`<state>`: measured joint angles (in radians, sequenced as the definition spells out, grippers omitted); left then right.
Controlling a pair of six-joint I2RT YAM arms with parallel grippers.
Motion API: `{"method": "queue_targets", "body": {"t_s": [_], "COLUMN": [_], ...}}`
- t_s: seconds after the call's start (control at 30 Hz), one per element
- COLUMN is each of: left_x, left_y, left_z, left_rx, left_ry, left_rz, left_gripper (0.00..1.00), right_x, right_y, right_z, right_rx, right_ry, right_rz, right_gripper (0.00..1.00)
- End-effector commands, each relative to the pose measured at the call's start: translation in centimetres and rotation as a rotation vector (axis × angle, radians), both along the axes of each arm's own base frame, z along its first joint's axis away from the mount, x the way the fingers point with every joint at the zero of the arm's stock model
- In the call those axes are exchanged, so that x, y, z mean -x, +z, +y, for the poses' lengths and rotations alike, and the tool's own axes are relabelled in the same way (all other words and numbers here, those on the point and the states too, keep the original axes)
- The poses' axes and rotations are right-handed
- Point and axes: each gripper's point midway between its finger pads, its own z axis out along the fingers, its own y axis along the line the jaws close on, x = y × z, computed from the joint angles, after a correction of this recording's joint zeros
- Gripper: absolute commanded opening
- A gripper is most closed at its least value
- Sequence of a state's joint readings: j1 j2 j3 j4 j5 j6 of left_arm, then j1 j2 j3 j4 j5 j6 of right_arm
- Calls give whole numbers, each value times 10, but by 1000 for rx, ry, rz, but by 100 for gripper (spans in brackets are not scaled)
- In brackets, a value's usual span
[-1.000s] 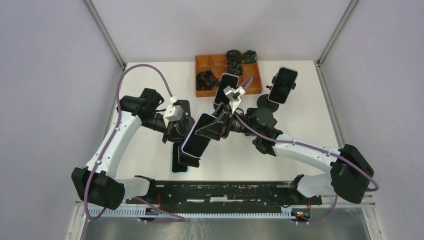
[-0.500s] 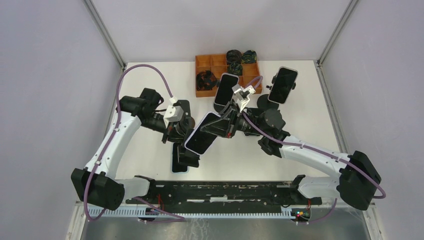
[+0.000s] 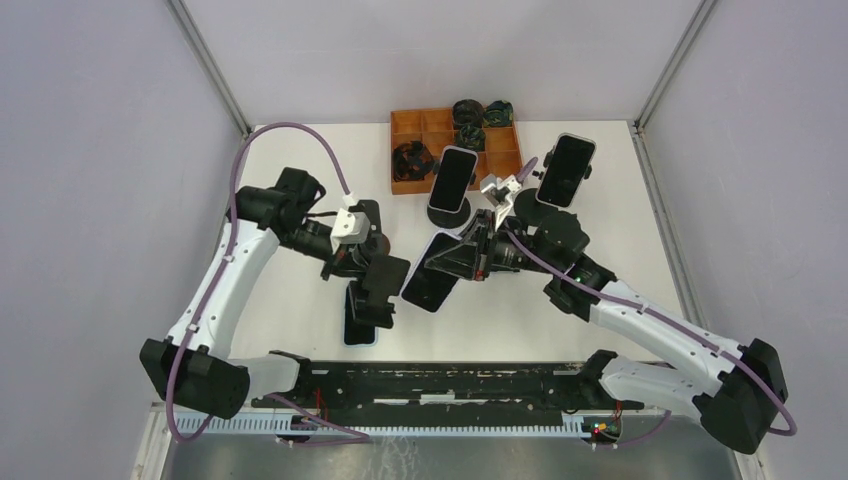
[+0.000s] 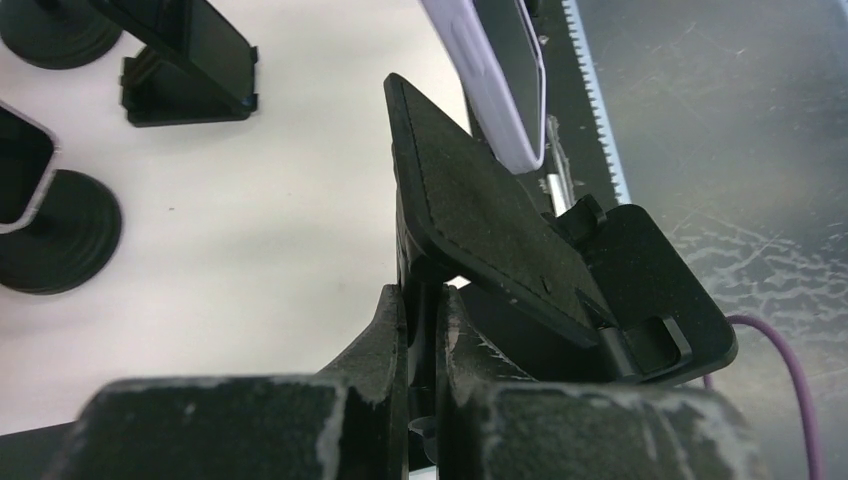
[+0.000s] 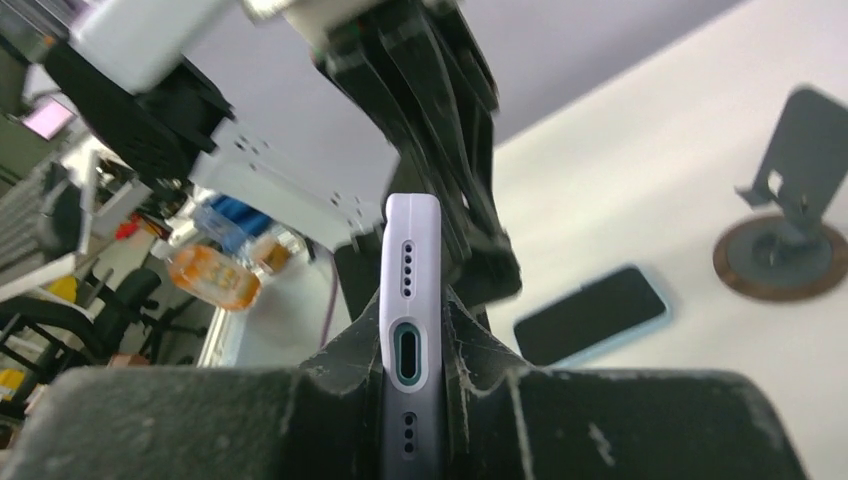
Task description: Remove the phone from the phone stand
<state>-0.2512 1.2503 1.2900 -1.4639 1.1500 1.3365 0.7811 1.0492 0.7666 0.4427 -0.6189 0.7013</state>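
Your right fingers (image 5: 466, 345) are pinching the phone (image 5: 410, 300) across its thickness, one finger on each flat face, at its lower end. The bottom edge, with its charging port and speaker holes, faces the wrist camera. From above, the phone (image 3: 432, 283) hangs tilted above the worktop (image 3: 300, 310), screen up, with its free end toward the near edge. It is clear of the phone stand (image 3: 385, 275) and just to that stand's right.

Your left fingers (image 4: 385, 340) are pressed together on the phone stand (image 4: 480, 230), gripping it just below its back plate. That plate is a flat, matte black slab with rounded corners and a stitched-looking border, and a hooked lip sits at its lower end. In the left wrist view the phone passes above the plate without touching it.

The phone has a pale lavender case with rounded edges and a glossy dark screen.

A second phone (image 3: 358, 320) lies flat on the worktop under the stand. Two more phones stand propped on round black bases toward the far side, beside a wooden tray (image 3: 403, 186) with compartments.
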Motion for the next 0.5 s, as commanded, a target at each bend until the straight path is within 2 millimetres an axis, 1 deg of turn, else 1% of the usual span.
{"method": "queue_targets", "body": {"t_s": [0.0,0.1,0.2,0.3,0.37,0.47], "left_x": [-11,-16,-16,-11,-8,-3], "left_y": [23,29,35,41,42,43], "left_z": [0,3,5,6,6,7], "left_rx": [7,-13,-20,-11,-6,3], "left_ry": [-19,-18,-20,-23,-25,-28], "left_rz": [-153,-212,-267,-301,-311,-320], "left_gripper": [2,2,2,2,2,2], "right_x": [1,2,2,3,5,7], "right_y": [-45,-82,-119,-149,-168,-187], "right_z": [-6,-5,2,15,28,49], "right_rx": [173,229,295,368,416,458], "right_ry": [-13,4,19,48,73,109], "right_rz": [43,113,183,220,243,265], "right_gripper": [0,0,0,0,0,0]}}
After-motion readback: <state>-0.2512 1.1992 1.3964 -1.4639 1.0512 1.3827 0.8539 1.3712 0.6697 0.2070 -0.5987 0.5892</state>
